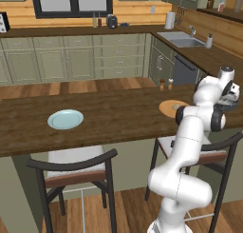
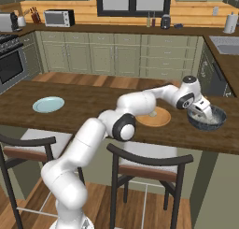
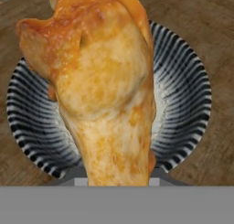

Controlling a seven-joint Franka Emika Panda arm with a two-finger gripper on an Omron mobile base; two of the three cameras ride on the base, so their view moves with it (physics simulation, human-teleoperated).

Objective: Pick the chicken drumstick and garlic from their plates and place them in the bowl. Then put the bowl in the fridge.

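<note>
The chicken drumstick (image 3: pixel 105 90), golden-brown and lumpy, hangs close before the hand camera, with my gripper (image 2: pixel 204 110) shut on it. Directly below it sits the bowl (image 3: pixel 185 81), dark and ribbed; it stands on the wooden counter at the right end (image 2: pixel 215 121). My hand covers part of the bowl (image 1: pixel 231 103) in the left base view. Left of the bowl lies the tan plate (image 2: pixel 161 119) with a small pale garlic (image 2: pixel 153 114) on it. The pale blue plate (image 1: pixel 65 119) lies bare far to the left.
Two dark-framed chairs (image 1: pixel 76 168) (image 2: pixel 149 165) stand at the counter's near side. A sink (image 1: pixel 182 39) is set in the back right counter. Green-grey cabinets (image 1: pixel 80 61) line the back wall, and a stove (image 2: pixel 9 67) stands far left.
</note>
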